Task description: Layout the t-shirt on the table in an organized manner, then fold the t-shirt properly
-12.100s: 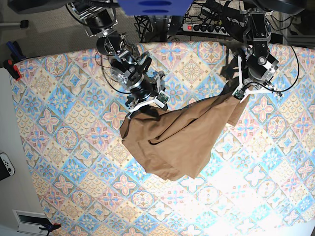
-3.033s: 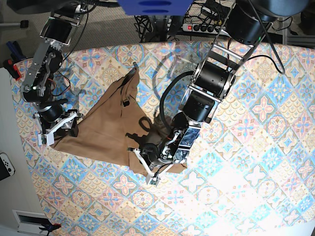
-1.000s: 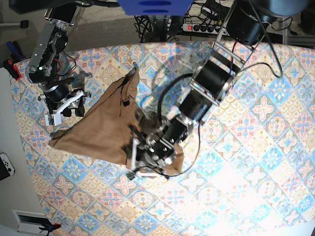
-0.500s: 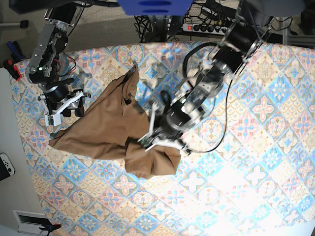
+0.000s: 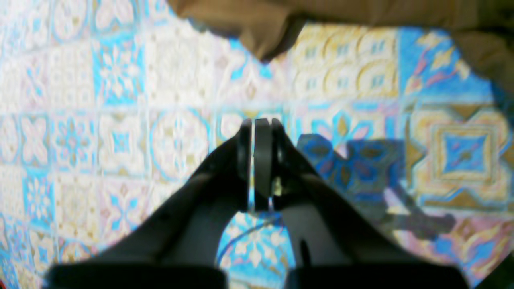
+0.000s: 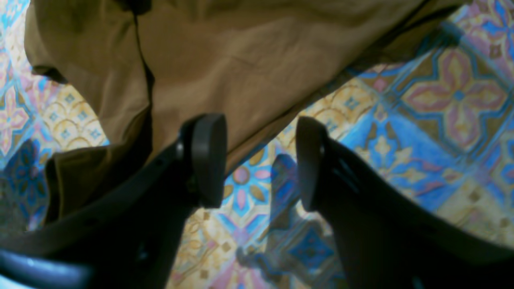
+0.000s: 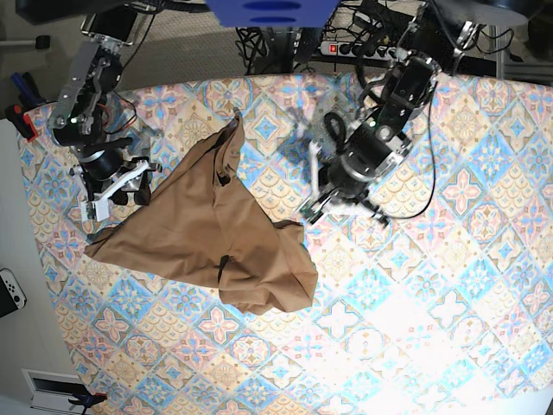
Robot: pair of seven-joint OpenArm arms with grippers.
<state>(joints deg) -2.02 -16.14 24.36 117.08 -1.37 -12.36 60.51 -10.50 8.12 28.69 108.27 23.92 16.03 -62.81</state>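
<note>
Shirt [image 7: 212,229] lies bunched on the table [image 7: 449,285] — long axis diagonal. Right gripper [image 6: 259,160], jaws apart, hovers nearest its edge; left gripper [image 5: 259,164] — pinched closed, empty — sits beside it.

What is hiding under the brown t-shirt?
Around the crumpled tan-brown cloth t-shirt only the pastel diamond-tile patterned table shows, so the tiles likely continue underneath. Anything beneath it is covered, and folded-over layers hide parts of the shirt too.
</note>
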